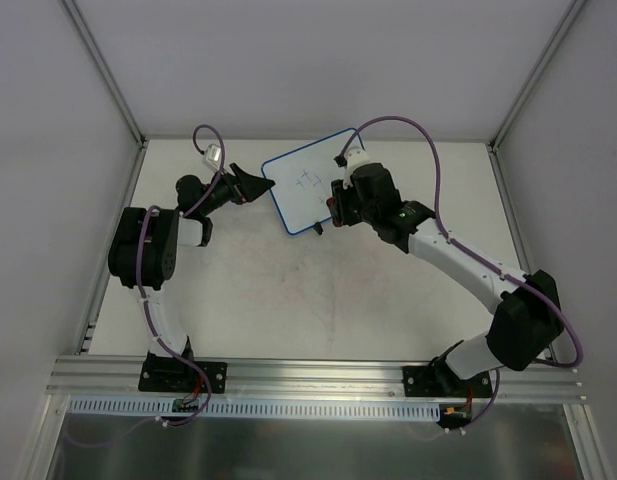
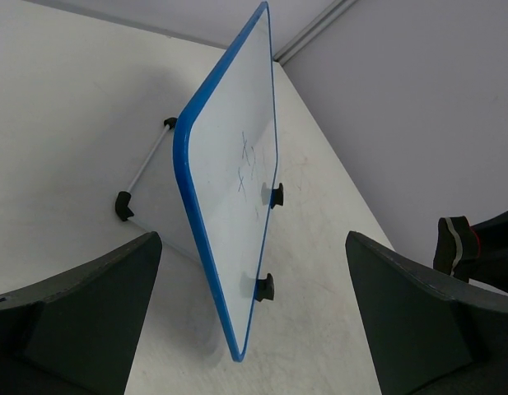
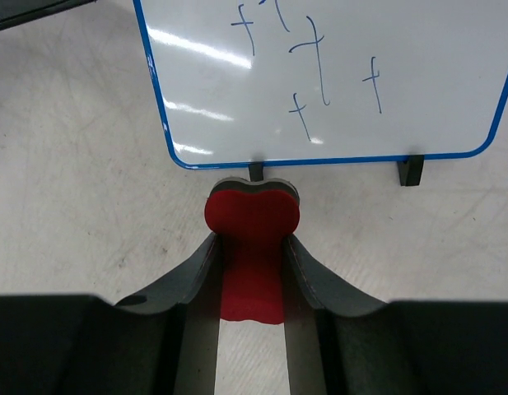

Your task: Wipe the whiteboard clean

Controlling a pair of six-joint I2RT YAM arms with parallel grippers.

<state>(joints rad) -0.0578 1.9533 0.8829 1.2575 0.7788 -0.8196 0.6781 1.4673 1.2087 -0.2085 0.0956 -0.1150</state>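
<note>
Right gripper [image 3: 252, 239], clamped on a red eraser [image 3: 252, 216], faces the whiteboard [image 3: 336, 74], which fills the top of its wrist frame. The eraser's rounded head, backed by a grey layer, sits just short of the blue bottom rim, right beside the left of the two black feet [image 3: 255, 171]. It is clear of the white face. Blue pen marks [image 3: 315, 66], several small crosses and a hooked stroke, run across the upper middle of that frame.

Seen from overhead, the whiteboard [image 1: 310, 180] stands in the upper centre of the frame on the table [image 1: 288, 300]. It is turned at an angle, with faint marks [image 1: 308, 181] on its face. The right gripper [image 1: 333, 210] is at the whiteboard's lower right edge and the left gripper [image 1: 260, 183] at its left edge. Whether the left one touches the rim cannot be told from above.

From the left wrist, the left gripper [image 2: 254, 239] is spread wide and holds nothing. Its dark fingers [image 2: 89, 313] fill the lower corners of the frame. The whiteboard [image 2: 237, 173] rises between them in the centre of the frame, seen nearly edge-on and apart from both fingers. It leans back on a silver prop bar [image 2: 144, 169] with black ends, at centre left.
</note>
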